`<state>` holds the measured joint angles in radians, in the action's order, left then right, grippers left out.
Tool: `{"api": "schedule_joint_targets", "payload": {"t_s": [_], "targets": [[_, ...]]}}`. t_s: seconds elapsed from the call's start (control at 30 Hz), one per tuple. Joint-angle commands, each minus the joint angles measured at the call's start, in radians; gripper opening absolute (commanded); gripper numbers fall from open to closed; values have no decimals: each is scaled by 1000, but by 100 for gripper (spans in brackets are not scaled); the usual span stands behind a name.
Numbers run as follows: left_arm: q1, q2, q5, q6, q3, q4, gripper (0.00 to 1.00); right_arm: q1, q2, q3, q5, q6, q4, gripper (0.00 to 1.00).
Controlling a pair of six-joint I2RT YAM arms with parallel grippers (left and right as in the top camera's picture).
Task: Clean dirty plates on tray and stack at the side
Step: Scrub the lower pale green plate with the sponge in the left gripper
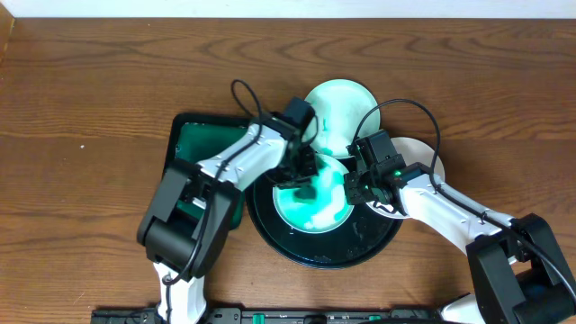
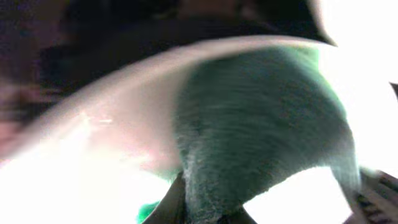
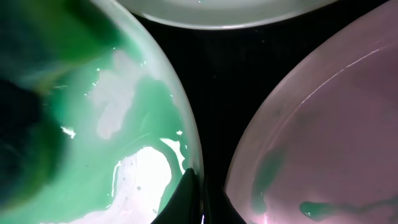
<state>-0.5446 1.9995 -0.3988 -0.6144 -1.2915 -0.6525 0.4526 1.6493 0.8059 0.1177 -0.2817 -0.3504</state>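
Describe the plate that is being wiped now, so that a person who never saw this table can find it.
Start at the large round black tray in the middle of the table. One plate lies fully inside it. Unlike the plate behind and the plate on the right, it has bold teal-green smears, and the left gripper holds a dark green sponge on it.

Robotics lab — robot arms [image 1: 238, 160] at wooden table [image 1: 81, 81]

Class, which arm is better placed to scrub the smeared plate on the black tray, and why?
Left, probably. The left gripper holds the green sponge on the smeared plate; the right gripper is shut at that plate's rim with no sponge.
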Motion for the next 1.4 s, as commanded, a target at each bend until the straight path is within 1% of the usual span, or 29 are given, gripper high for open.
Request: {"api": "schedule_joint_targets", "payload": {"t_s": [0.0, 0.1, 0.2, 0.27, 0.4, 0.5, 0.57, 0.7, 0.77, 0.9, 1.07, 1.13, 1.23, 1.3, 1.33, 1.37], "targets": [[-62, 76, -92, 19, 17, 38, 8, -13, 17, -1, -69, -1, -5, 1], [-84, 90, -126, 19, 17, 33, 8, -13, 17, -1, -69, -1, -5, 1], [-80, 93, -213, 19, 19, 11, 8, -13, 17, -1, -69, -1, -9, 1], [-80, 93, -223, 19, 20, -7, 8, -13, 17, -1, -69, 3, -9, 1], [-93, 93, -246, 33, 23, -91, 8, -13, 17, -1, -69, 6, -9, 1], [-93, 93, -237, 56, 23, -170, 8, -13, 17, -1, -69, 6, -9, 1], [-89, 93, -204, 72, 23, -212, 8, -13, 17, -1, -69, 6, -9, 1], [-58, 92, -79, 72, 23, -303, 7, -13, 17, -1, -69, 6, -10, 1], [-29, 92, 11, 72, 22, -354, 8, -13, 17, -1, -69, 6, -10, 1], [50, 89, 148, 71, 22, -399, 7, -13, 17, -1, -69, 6, -9, 1], [135, 66, 240, 40, 22, -380, 7, -13, 17, -1, -69, 6, -10, 1], [163, 59, 240, 34, 22, -297, 7, -13, 17, -1, -69, 6, -10, 1], [159, 59, 207, 34, 22, -214, 7, -13, 17, -1, -69, 6, -10, 1], [149, 60, 170, 35, 23, -153, 7, -13, 17, -1, -69, 6, -10, 1], [133, 60, 129, 37, 23, -101, 7, -13, 17, -1, -69, 6, -9, 1], [126, 60, 115, 38, 23, -85, 7, -13, 17, -1, -69, 6, -9, 1]]}}
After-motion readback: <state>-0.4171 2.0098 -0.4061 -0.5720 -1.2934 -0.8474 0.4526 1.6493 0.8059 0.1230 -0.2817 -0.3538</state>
